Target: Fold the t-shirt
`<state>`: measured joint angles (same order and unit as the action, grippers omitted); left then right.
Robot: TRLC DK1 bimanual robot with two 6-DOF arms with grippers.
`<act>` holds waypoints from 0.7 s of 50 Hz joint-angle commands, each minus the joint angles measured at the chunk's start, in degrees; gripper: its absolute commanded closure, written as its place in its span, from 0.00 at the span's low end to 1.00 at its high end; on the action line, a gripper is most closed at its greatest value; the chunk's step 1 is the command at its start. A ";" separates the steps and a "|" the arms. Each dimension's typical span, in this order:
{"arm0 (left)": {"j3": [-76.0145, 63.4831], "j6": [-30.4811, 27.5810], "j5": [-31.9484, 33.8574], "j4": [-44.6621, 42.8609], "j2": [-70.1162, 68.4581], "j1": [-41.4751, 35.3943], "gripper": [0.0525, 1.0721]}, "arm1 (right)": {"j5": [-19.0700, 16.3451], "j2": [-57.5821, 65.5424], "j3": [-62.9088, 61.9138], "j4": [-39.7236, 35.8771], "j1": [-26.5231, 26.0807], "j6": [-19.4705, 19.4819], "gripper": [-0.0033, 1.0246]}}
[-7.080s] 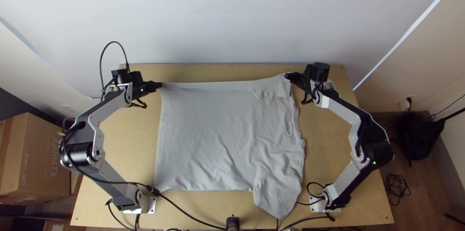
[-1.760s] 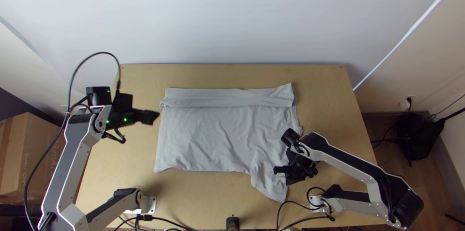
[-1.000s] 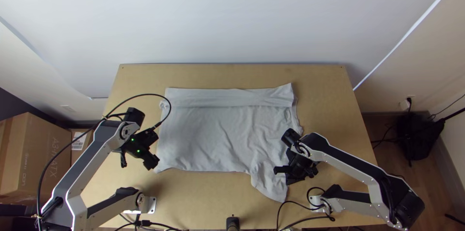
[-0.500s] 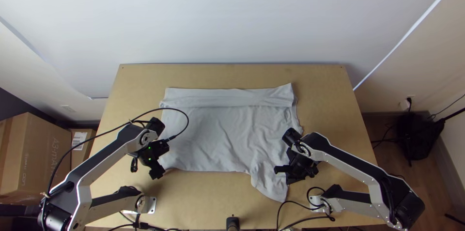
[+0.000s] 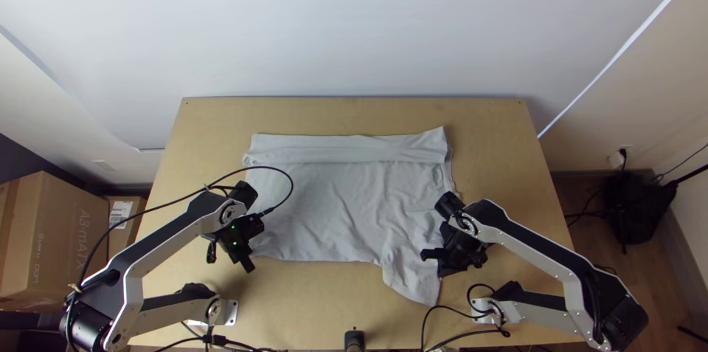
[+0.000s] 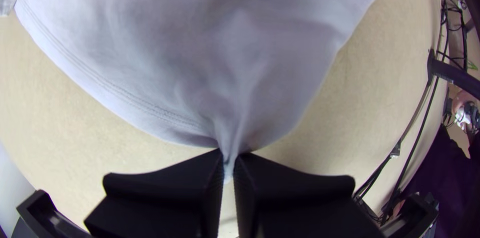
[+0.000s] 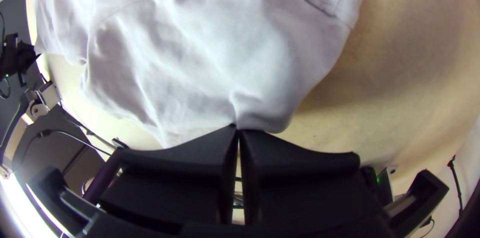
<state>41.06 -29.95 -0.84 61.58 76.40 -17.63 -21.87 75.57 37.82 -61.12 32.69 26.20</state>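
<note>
"What have the jaws got?"
"Left jaws: pinched on the pale grey cloth t-shirt's (image 5: 332, 204) corner, eight o'clock. Right jaws: closed on its edge by the loose sleeve (image 5: 410, 276), four o'clock."
"Progress?"
"One strip (image 5: 339, 149) lies folded at twelve o'clock — the rest is spread on the light wooden surface (image 5: 317, 308). Most folding remains, I'd say."

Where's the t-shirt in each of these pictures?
Top view: the t-shirt lies mid-table, its far edge folded over.
Left wrist view: it spreads out beyond the left gripper, a corner pinched.
Right wrist view: it spreads beyond the right gripper, puckered at the fingertips.
Shared landmark: the light wooden table underneath.
</note>
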 commanded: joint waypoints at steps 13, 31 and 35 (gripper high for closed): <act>1.83 -9.95 1.02 1.70 -6.09 10.33 0.97 | 3.85 -0.25 4.01 -3.74 -13.88 -11.34 0.97; 8.60 -11.62 2.16 1.00 -7.85 13.50 0.97 | 4.38 2.21 18.87 -13.23 -17.57 -16.53 0.97; 10.18 -11.53 2.34 -0.15 -7.85 13.50 0.97 | 4.38 2.92 20.89 -13.41 -17.57 -16.88 0.97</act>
<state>48.42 -40.16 0.91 62.19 69.30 -4.47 -17.78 76.84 56.31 -73.17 15.18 10.37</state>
